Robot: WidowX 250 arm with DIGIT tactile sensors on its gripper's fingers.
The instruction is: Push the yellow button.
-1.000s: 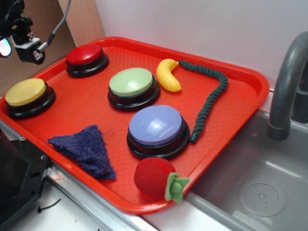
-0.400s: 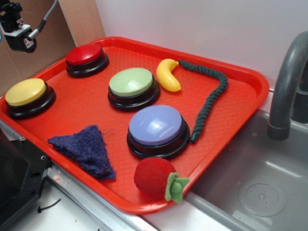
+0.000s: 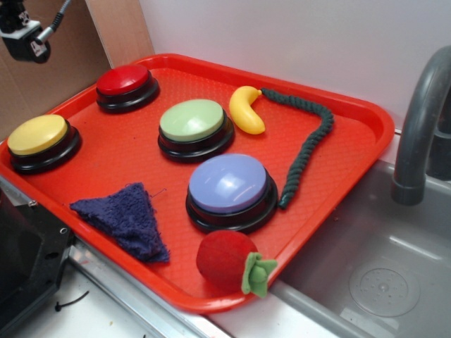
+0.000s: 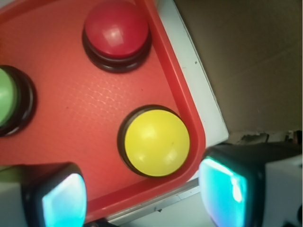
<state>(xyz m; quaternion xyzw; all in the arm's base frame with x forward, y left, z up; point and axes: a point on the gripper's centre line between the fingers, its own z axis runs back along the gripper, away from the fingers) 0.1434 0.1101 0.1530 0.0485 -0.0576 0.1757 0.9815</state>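
The yellow button is a glossy yellow dome on a black base, in the left corner of the red tray. The wrist view looks straight down on the yellow button, close to the tray's rim. My gripper hangs high above the tray's left edge, mostly cut off by the frame in the exterior view. In the wrist view my gripper is open, its two glowing pads wide apart with nothing between them, well above the button.
On the tray also sit a red button, a pale green button, a lavender button, a toy banana, a dark green rope, a blue cloth and a plush strawberry. A sink and faucet lie right.
My gripper has risen and drifted left, toward the upper left corner of the exterior view. Nothing on the tray has moved.
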